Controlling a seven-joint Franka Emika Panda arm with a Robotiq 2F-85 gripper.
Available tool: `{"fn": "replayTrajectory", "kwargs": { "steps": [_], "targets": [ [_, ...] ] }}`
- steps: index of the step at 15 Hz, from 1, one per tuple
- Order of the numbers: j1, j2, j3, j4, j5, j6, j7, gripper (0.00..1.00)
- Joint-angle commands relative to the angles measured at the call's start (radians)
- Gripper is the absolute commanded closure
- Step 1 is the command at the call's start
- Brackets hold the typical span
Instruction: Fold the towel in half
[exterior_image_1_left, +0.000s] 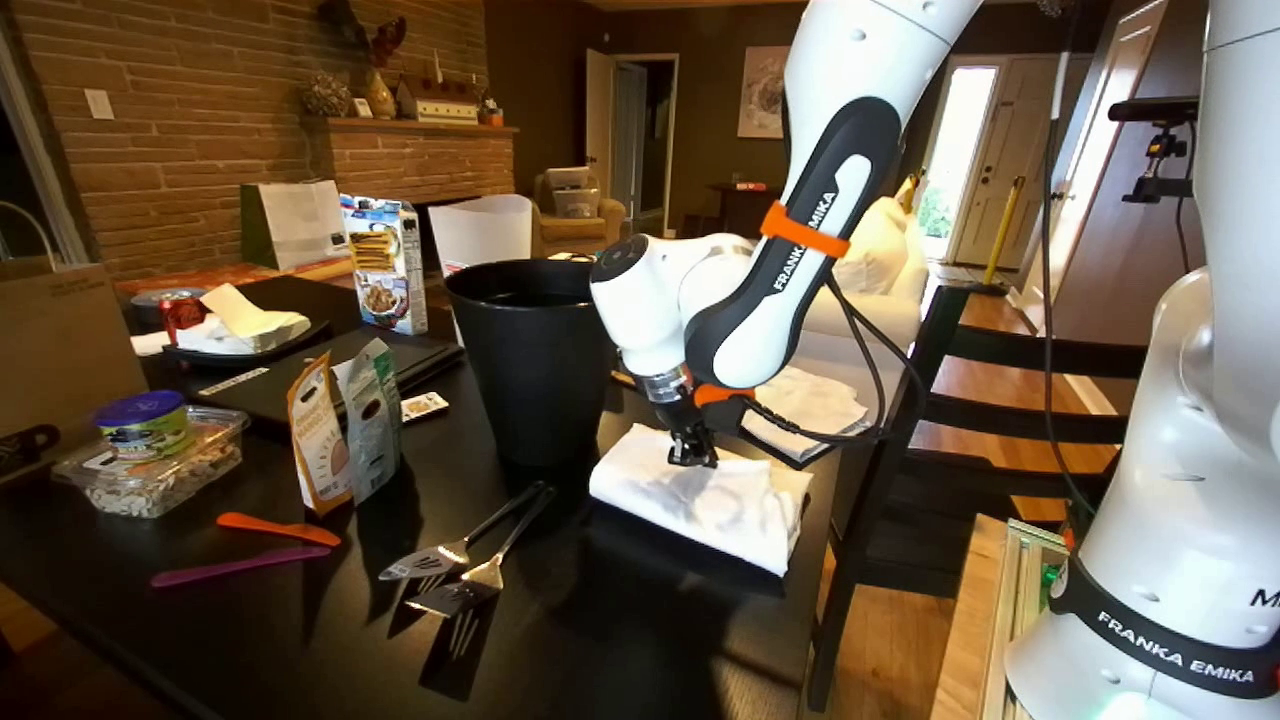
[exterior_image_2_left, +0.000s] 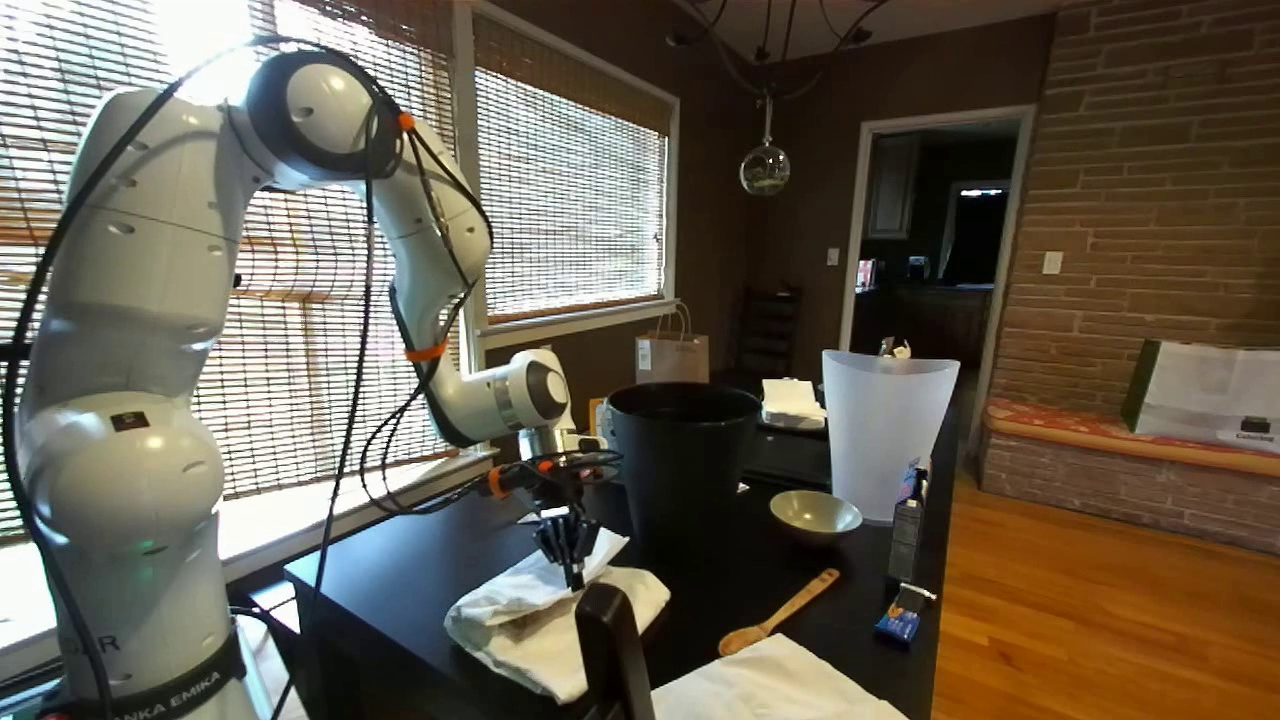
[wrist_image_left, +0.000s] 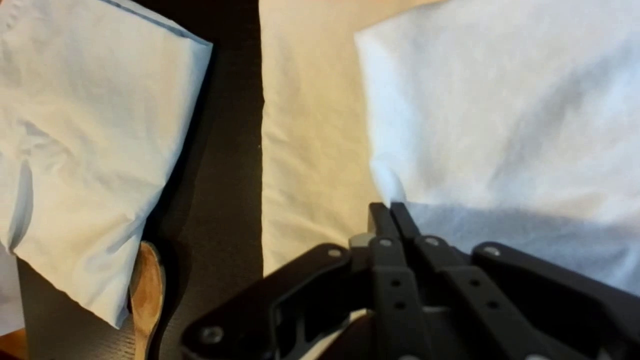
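Towel (exterior_image_1_left: 715, 505), one flap pinched in closed jaws; one bin (exterior_image_1_left: 535, 370) beside; two pouches (exterior_image_1_left: 318, 440) upright.

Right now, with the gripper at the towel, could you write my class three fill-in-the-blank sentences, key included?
1. The gripper pinches the towel between fingers numbering ____.
2. The tall bin standing beside the towel is colored ____.
3. In the wrist view, the spoon is made of ____.
Missing words: two; black; wood.
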Motion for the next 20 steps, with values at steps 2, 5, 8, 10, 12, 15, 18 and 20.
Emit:
{"fn": "replayTrajectory", "kwargs": {
  "steps": [2, 5, 8, 10, 12, 15, 18, 20],
  "targets": [
    [-0.007, 0.031, 0.000, 0.016, -0.019, 0.009, -0.007, 0.63],
    [-0.007, 0.034, -0.005, 0.018, -0.022, 0.001, -0.004, 0.43],
    [-0.008, 0.033, -0.013, 0.019, -0.028, -0.004, -0.004, 0.22],
    [-0.013, 0.032, -0.023, 0.022, -0.034, -0.003, -0.002, 0.08],
    [-0.018, 0.023, -0.034, 0.025, -0.038, -0.004, -0.001, 0.00],
    [-0.027, 0.008, -0.056, 0.039, -0.067, -0.014, 0.009, 0.00],
    [-0.042, -0.004, -0.073, 0.052, -0.095, -0.012, 0.019, 0.00],
    [-0.056, -0.008, -0.083, 0.061, -0.109, 0.008, 0.036, 0.00]
  ]
}}
